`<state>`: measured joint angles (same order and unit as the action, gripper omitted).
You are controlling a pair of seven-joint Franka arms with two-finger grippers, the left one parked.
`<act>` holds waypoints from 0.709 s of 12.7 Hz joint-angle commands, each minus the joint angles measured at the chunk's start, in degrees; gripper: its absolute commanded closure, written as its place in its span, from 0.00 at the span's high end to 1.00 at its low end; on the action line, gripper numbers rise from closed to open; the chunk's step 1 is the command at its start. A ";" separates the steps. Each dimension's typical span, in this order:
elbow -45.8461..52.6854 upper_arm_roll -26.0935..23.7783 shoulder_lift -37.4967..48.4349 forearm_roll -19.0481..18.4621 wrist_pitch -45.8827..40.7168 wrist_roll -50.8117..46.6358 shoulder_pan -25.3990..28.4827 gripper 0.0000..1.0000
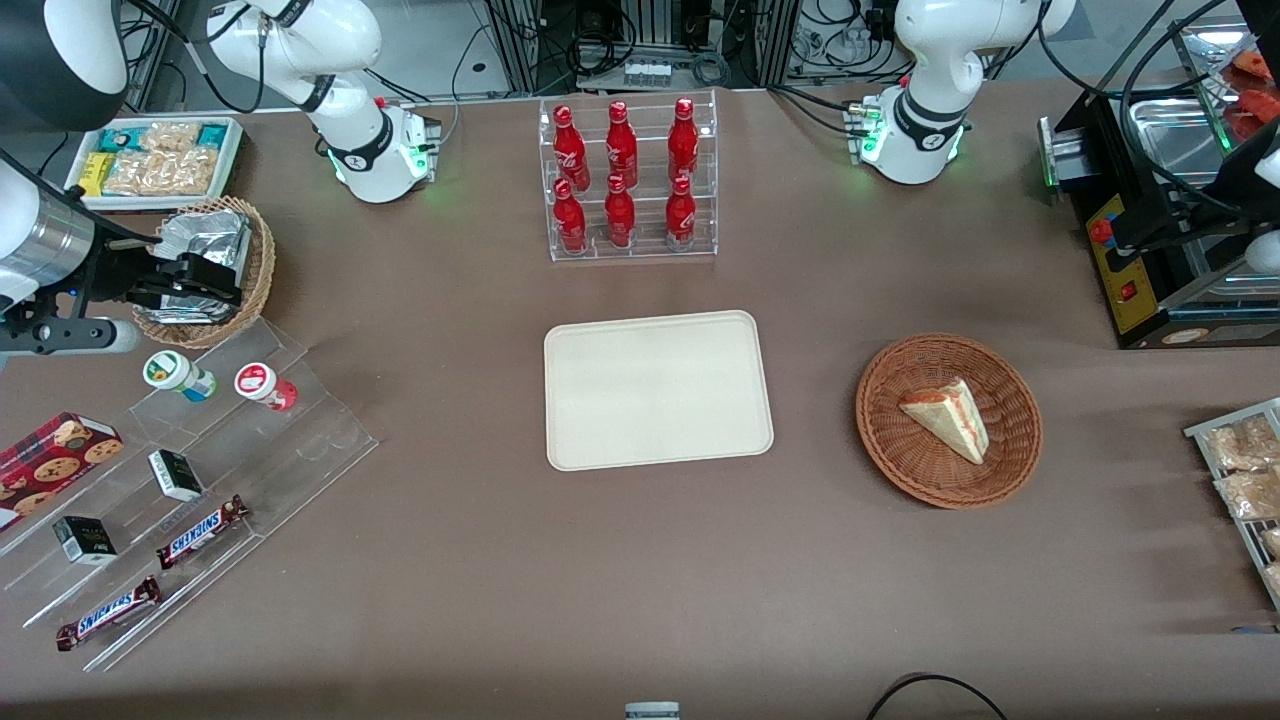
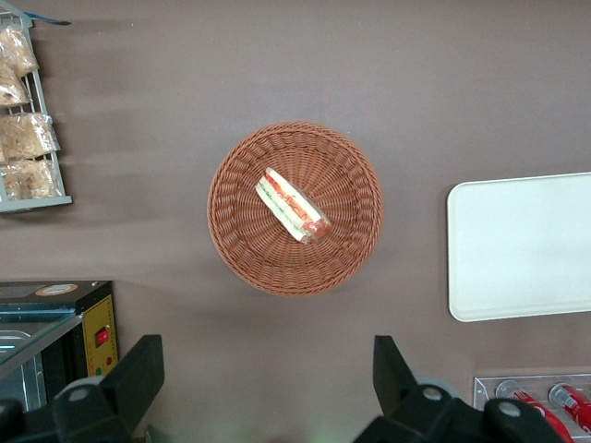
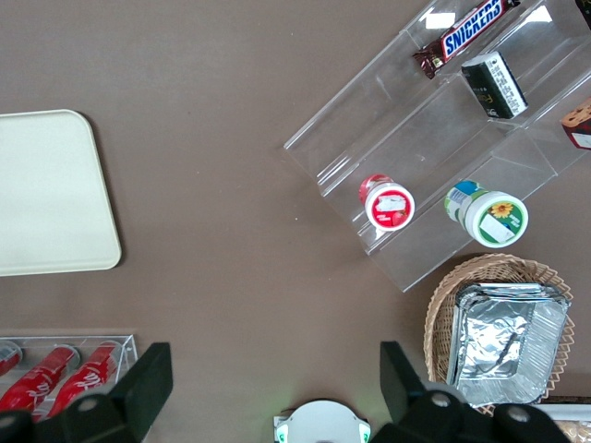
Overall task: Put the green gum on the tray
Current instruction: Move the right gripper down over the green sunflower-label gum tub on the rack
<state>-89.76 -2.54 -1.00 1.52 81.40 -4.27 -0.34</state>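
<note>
The green gum [image 1: 178, 374] [image 3: 488, 214], a small white bottle with a green-rimmed lid, stands on the top step of a clear acrylic stand [image 1: 250, 450], beside a red-lidded bottle [image 1: 264, 386] [image 3: 387, 202]. The cream tray [image 1: 655, 388] [image 3: 51, 194] lies flat mid-table with nothing on it. My right gripper [image 1: 205, 282] [image 3: 272, 374] hangs open and holds nothing. It is high above a wicker basket of foil [image 1: 215, 270] [image 3: 503, 337], a little farther from the front camera than the gum.
The stand's lower steps hold Snickers bars [image 1: 200, 532] and small black boxes [image 1: 175, 474]; a cookie box [image 1: 55, 455] lies beside it. A cola bottle rack [image 1: 628, 180] stands past the tray. A wicker basket with a sandwich [image 1: 948, 420] sits toward the parked arm's end.
</note>
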 commanded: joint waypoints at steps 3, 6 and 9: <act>1.08 1.49 -0.76 0.15 0.77 -0.57 0.26 1.00; -3.91 2.97 0.03 0.07 3.48 4.51 -0.27 1.00; -11.46 5.08 2.92 -0.02 9.63 10.65 -0.45 1.00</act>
<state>-95.31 1.42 -1.31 1.52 86.91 2.47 -0.56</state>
